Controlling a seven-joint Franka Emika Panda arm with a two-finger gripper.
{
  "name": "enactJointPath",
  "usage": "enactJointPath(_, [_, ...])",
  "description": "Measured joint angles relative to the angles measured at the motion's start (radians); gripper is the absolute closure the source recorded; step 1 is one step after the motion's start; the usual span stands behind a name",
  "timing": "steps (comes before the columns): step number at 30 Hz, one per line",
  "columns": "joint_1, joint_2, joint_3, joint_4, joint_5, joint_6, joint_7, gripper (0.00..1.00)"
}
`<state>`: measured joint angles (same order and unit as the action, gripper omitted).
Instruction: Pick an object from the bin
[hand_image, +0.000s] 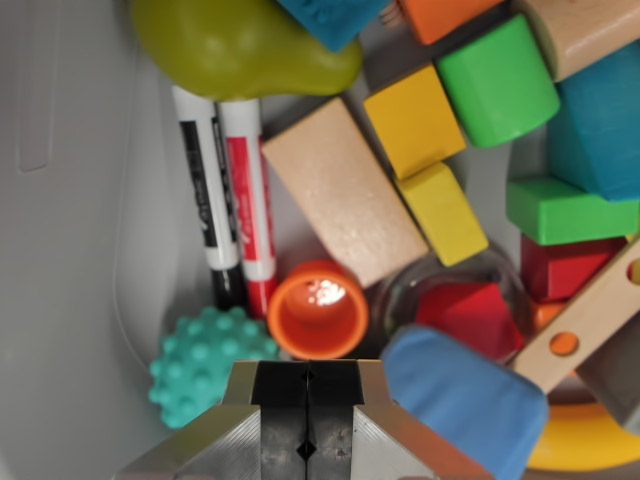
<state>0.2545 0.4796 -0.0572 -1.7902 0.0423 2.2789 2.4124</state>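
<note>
My gripper (308, 385) fills the bottom middle of the wrist view, its two metal fingers pressed together with nothing between them. Just beyond the fingertips stands a small orange cup (318, 310). A teal spiky ball (205, 365) lies to the wrist view's left of the fingers. A blue soft block (465, 395) lies to their right. All sit inside a grey bin (80, 220).
Two markers, black (210, 200) and red (250, 195), lie beside a plain wooden block (345, 205). A green pear (240, 45) is at the top. Yellow blocks (415, 120), a green cylinder (500, 80), red, teal and green blocks crowd the right.
</note>
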Motion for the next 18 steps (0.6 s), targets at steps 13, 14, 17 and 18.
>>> enactJointPath(13, [0.0,-0.071,-0.001,0.032,-0.007,-0.106,0.005,1.0])
enactJointPath(14, [0.0,-0.076,-0.001,0.036,-0.007,-0.115,0.005,1.0])
enactJointPath(17, [0.0,-0.088,-0.001,0.043,-0.008,-0.135,0.006,1.0])
enactJointPath(18, [0.0,-0.092,-0.001,0.047,-0.008,-0.143,0.007,1.0])
